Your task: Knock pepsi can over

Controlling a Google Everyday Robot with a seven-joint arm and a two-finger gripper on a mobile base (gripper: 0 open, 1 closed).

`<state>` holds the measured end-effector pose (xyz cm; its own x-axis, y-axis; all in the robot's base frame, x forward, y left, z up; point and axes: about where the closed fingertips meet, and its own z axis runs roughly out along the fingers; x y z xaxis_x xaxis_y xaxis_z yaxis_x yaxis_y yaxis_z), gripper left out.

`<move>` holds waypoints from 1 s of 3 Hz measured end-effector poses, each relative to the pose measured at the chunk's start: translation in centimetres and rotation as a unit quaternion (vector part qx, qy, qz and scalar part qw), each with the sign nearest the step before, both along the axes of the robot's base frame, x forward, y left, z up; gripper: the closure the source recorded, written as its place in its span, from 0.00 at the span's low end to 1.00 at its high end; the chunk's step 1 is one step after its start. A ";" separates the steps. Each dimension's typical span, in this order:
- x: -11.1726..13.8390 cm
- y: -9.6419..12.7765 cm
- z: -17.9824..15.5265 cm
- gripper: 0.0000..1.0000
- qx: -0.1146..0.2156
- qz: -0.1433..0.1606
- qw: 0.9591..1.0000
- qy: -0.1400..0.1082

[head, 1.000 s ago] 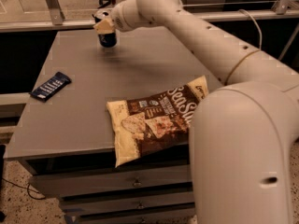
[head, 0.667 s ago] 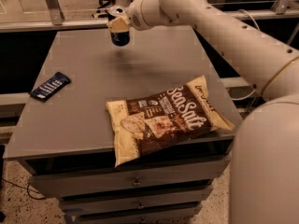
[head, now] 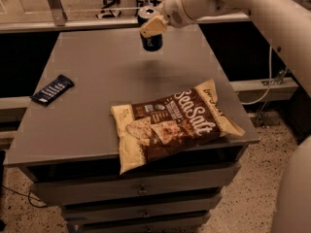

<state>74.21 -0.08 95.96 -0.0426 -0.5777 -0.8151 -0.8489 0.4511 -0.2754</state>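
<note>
The pepsi can (head: 151, 41) is a small dark can with a silver top rim, upright over the far middle of the grey table (head: 97, 110). My gripper (head: 152, 27) comes from the upper right on the white arm and is shut on the can. One beige finger (head: 154, 25) lies across the can's front. The can seems to hang slightly above the tabletop, with a faint shadow below it.
A large brown and cream Sea Salt chip bag (head: 172, 123) lies at the table's front right. A flat dark-blue snack bar wrapper (head: 52, 89) lies at the left edge. Drawers (head: 141, 191) sit under the tabletop. A rail runs behind the table.
My gripper has moved to the right along the table's far side, and the can has moved with it, staying upright.
</note>
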 end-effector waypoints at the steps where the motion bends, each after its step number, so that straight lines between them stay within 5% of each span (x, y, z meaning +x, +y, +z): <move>1: -0.6 -2.3 -1.7 1.00 -0.065 0.033 0.997 0.022; 2: -1.8 -4.0 -3.9 1.00 -0.143 0.074 0.985 0.056; 3: -3.2 -4.2 -5.6 1.00 -0.210 0.137 0.965 0.081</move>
